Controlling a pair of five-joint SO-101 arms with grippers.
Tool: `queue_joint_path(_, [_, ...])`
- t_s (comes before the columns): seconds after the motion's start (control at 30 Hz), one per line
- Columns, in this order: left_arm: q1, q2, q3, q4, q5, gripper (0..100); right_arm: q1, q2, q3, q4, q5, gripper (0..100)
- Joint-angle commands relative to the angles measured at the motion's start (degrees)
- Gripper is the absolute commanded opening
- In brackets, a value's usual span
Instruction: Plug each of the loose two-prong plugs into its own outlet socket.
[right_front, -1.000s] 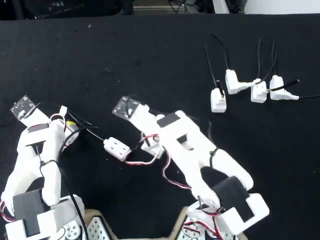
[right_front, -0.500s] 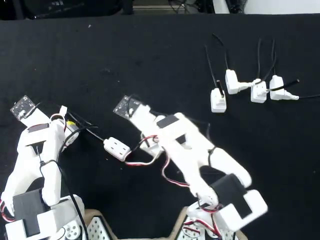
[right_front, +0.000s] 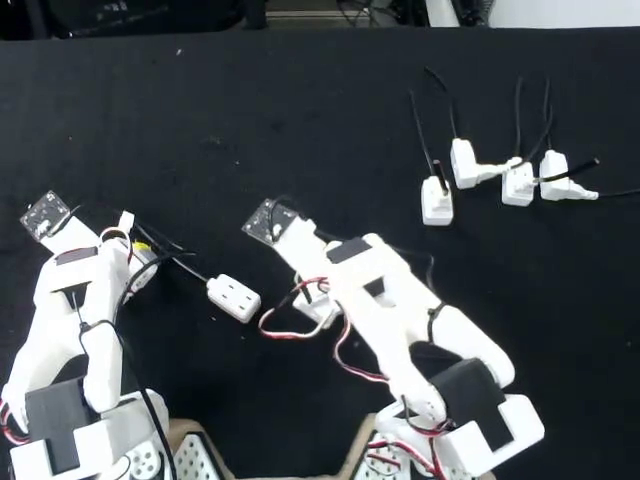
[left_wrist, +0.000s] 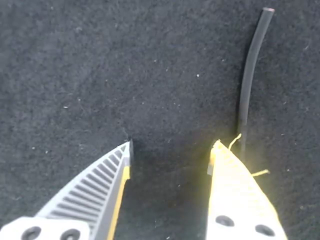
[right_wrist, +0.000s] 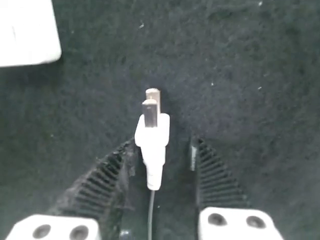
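While the left gripper (left_wrist: 172, 150) hangs low over the black mat (right_front: 200, 100), its 2 fingers stand wide apart with nothing but bare cloth between them. A black cord (left_wrist: 248, 75) lies on the mat just outside one fingertip (left_wrist: 220, 152) and runs away ahead of it to a cut end.

Just beyond that gripper, toward the right arm, a white outlet socket (right_front: 233, 297) lies flat on the mat, and the cord leads back from it to the left gripper's side.

Next along is the right gripper (right_wrist: 162, 145), close to the socket. Its jaws are parted only a little, and a white two-prong plug (right_wrist: 151, 132) sits between them. The plug presses against one ribbed finger (right_wrist: 120, 170), while a dark gap shows between it and the other, so it looks cradled, not clamped. Its 2 metal prongs point straight ahead of the fingertips, one above the other, and a thin wire trails back from the plug into the gripper. A corner of the socket shows ahead of the jaws and off to one side, apart from the prongs.

Well beyond the right gripper, at the far right of the mat, 4 white cabled blocks (right_front: 436, 203) lie close together.
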Motion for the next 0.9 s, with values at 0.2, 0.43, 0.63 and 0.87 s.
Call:
queue_joint_path(0.2, [0.9, -1.9, -1.9, 0.3, 0.2, 25, 1.4, -4.8, -0.4, -1.8, -0.5, 0.9])
queue_joint_path(0.43, [1.4, -1.9, -2.1, 0.3, 0.1, 25, 0.2, -22.6, 0.4, 4.0, -5.9, 1.1])
queue_joint_path(0.63, [0.8, -6.9, -2.8, 2.8, -5.3, 25, 0.0, -25.3, 5.7, -6.9, -10.7, 1.1])
queue_joint_path(0.87, [2.6, -26.8, -3.1, 8.8, -5.6, 25, -7.4, -23.8, 7.2, -15.2, -21.6, 1.1])
